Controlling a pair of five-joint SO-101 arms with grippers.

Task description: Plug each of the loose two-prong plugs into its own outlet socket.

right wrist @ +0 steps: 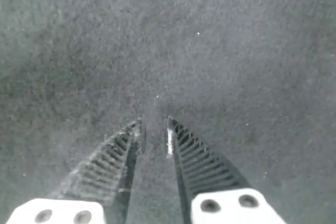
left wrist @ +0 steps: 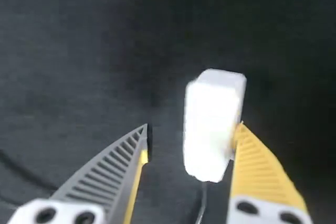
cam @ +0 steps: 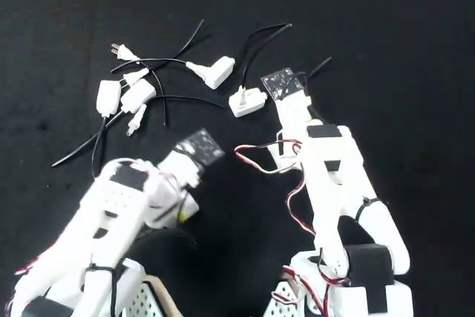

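The left pincer (left wrist: 191,128) is partly open. A white block (left wrist: 212,121) with a wire touches its yellow finger (left wrist: 257,166). The right pincer (right wrist: 154,129) is open just a crack and holds nothing. Loose plugs (cam: 138,95) lie on the black tabletop (cam: 401,57).

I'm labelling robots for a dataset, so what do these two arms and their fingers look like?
The left arm and right arm are white, blocky shells with black patches and a dark speckled square at each wrist; red, white and black wires loop along the right one. The left gripper has ribbed fingers, one grey, one yellow; the right gripper has dark ones.
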